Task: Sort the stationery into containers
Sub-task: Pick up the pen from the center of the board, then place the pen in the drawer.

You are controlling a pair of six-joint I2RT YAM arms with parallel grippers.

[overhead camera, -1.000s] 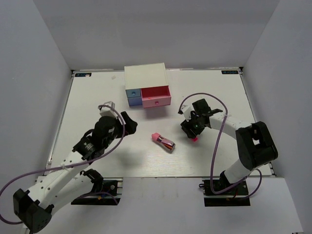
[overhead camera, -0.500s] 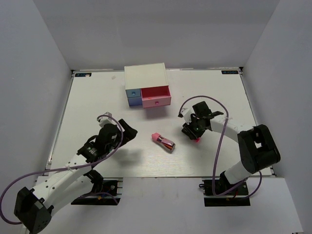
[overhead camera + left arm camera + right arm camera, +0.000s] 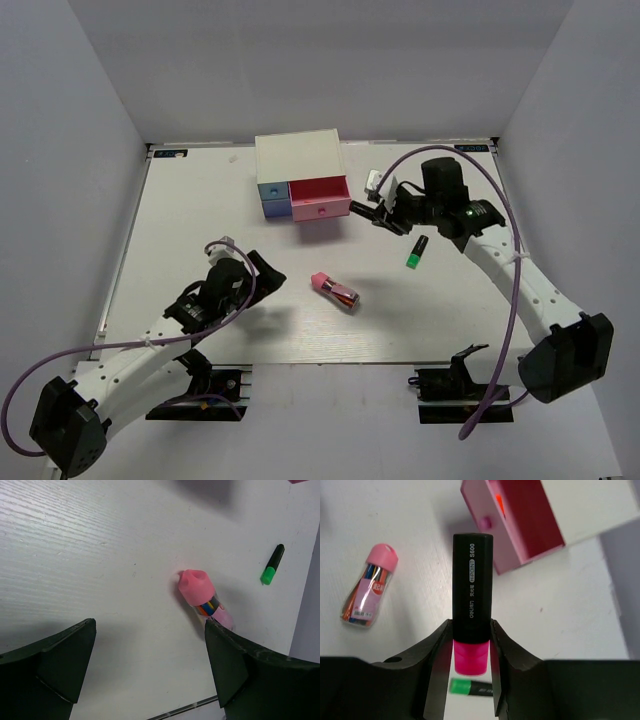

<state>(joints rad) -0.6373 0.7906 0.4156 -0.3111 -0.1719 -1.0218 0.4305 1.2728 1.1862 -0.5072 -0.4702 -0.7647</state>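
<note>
Right wrist view: the magenta-ended marker (image 3: 472,595) is pinched near its coloured end by the right fingers (image 3: 436,647). Most of its black body is left projecting ahead, toward the knob side of the open pink drawer (image 3: 520,525). The marker is carried clear of the desk (image 3: 200,220), just beside the drawer's front and not yet over its cavity. A sliver of orange is seen inside that drawer; what it belongs to cannot be told for certain. The green-ended marker (image 3: 417,251) and the pink-capped tube (image 3: 335,288) are left lying on the desk, apart from each other and from the white cabinet (image 3: 298,155). The left fingers (image 3: 55,660) are spread wide with nothing between them, held over the desk near the tube.

Because the marker is gripped at one end only, it could be swung or levered loose if its free tip is knocked. If the approach is made too low, the drawer's front wall could be struck, and the drawer pushed shut or the cabinet shoved. If release is made too early, the marker would be dropped onto the desk outside the drawer.
</note>
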